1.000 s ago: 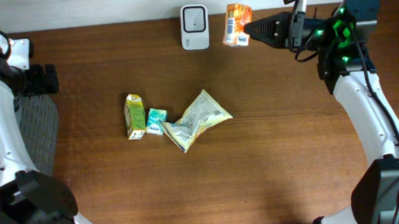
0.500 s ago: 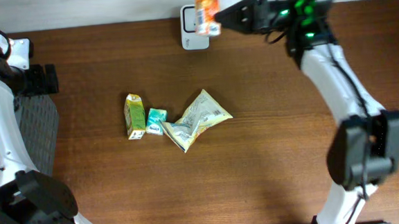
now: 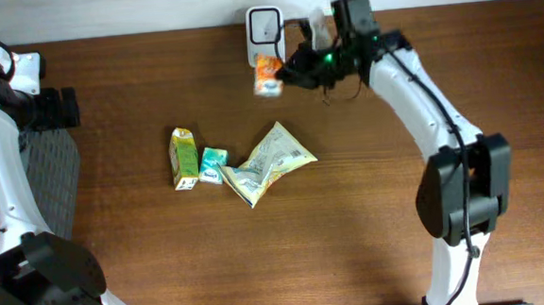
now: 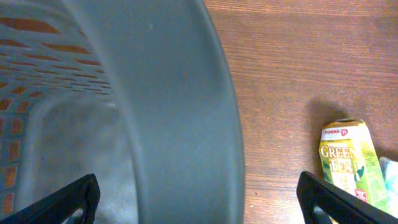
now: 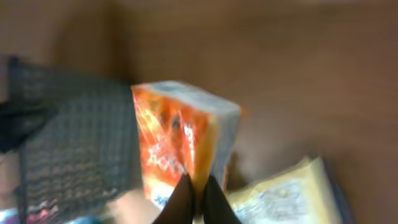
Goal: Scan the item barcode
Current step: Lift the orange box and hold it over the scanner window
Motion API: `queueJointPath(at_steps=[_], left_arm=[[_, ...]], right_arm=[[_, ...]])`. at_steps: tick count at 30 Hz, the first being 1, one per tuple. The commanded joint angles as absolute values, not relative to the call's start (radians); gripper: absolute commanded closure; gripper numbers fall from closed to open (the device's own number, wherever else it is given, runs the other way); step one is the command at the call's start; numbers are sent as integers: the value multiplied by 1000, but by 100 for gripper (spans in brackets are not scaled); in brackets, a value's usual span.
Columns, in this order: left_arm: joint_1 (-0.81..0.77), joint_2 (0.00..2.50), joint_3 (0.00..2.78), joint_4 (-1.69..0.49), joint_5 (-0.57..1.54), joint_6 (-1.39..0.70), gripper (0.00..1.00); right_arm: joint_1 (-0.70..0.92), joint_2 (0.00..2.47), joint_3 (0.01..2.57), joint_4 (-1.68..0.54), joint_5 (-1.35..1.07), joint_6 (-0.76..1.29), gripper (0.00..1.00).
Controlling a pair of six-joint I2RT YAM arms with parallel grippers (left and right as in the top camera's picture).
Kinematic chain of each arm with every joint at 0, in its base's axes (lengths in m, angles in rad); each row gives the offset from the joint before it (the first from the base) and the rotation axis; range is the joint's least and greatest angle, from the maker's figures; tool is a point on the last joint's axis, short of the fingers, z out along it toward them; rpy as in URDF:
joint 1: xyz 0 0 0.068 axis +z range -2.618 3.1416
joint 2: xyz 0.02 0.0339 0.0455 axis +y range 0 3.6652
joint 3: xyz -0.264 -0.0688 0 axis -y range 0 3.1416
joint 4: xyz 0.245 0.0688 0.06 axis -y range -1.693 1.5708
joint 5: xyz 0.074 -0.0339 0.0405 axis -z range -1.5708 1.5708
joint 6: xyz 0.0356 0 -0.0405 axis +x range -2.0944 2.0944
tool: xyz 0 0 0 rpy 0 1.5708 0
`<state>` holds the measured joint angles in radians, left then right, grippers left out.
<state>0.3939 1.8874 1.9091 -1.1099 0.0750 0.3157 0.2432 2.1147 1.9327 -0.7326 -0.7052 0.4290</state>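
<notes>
The item, an orange snack packet [image 3: 267, 74], hangs in the air just in front of the white scanner box [image 3: 265, 30] at the table's far edge. My right gripper [image 3: 283, 74] is shut on the packet's edge. In the right wrist view the black fingertips [image 5: 186, 198] pinch the blurred orange packet [image 5: 180, 140] from below. No barcode can be made out. My left gripper [image 3: 61, 107] stays at the far left, open. Its fingers [image 4: 74, 200] spread wide over the grey basket rim [image 4: 186, 124], with nothing between them.
A green tea carton [image 3: 184, 158], a small teal packet [image 3: 213, 164] and a yellow-white bag [image 3: 271, 162] lie together mid-table. The grey basket [image 3: 51, 180] stands at the left edge. The carton [image 4: 349, 163] shows beside the basket; the bag [image 5: 286, 196] lies under the right wrist.
The right arm has swung the orange packet leftward and lower, from right of the scanner to directly in front of it. The left arm has not moved.
</notes>
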Motion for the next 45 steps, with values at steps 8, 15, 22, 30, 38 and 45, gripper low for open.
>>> queueJointPath(at_steps=[8, 15, 22, 30, 38, 45], left_arm=[[396, 1890, 1905, -1111, 83, 331, 1], [396, 1890, 1905, -1111, 83, 331, 1], [396, 1890, 1905, -1111, 83, 331, 1], [396, 1890, 1905, -1111, 83, 331, 1], [396, 1890, 1905, -1111, 83, 331, 1], [396, 1890, 1905, -1111, 83, 331, 1]], right_arm=[[498, 2245, 2223, -458, 431, -594, 96], [480, 2426, 2223, -181, 412, -939, 96], [455, 2515, 2223, -184, 396, -939, 96], [442, 2533, 2223, -221, 362, -900, 96], [465, 2498, 2224, -206, 378, -876, 96], [469, 2262, 2224, -448, 150, -605, 96]])
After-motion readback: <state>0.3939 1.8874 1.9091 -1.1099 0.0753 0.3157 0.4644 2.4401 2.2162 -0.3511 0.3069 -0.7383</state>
